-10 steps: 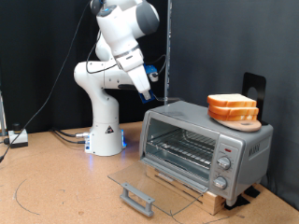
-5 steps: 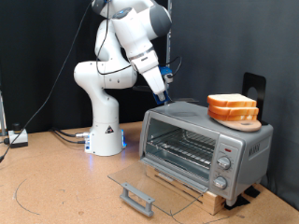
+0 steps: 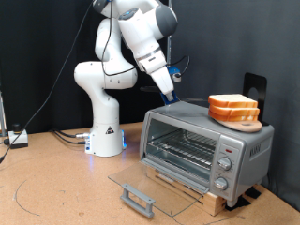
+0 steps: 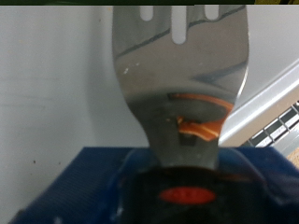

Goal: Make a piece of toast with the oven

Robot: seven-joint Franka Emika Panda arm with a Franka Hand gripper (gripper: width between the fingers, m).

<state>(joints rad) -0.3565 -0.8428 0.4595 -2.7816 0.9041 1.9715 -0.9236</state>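
Observation:
Three stacked slices of toast (image 3: 233,105) lie on a small wooden board (image 3: 246,122) on top of the oven (image 3: 242,144). The oven's glass door (image 3: 155,181) hangs open, showing the wire rack (image 3: 184,148) with nothing on it. My gripper (image 3: 167,84) hovers above the oven's back corner, at the exterior view's left of the toast. It is shut on a black-handled spatula (image 3: 174,97) that points nearly level toward the toast. In the wrist view the spatula's metal blade (image 4: 182,84) fills the picture and mirrors an orange crust, above the black handle (image 4: 112,177).
The oven stands on a wooden base (image 3: 192,194) on a brown table (image 3: 56,192). The door's grey bar handle (image 3: 138,199) sticks out toward the exterior view's bottom. The robot's white base (image 3: 106,131) stands left of the oven, with cables (image 3: 66,136) beside it. A black stand (image 3: 254,86) rises behind the toast.
The arm has swung toward the exterior view's right, carrying the spatula from left of the oven to above its top, closer to the toast. The toast and oven have not moved.

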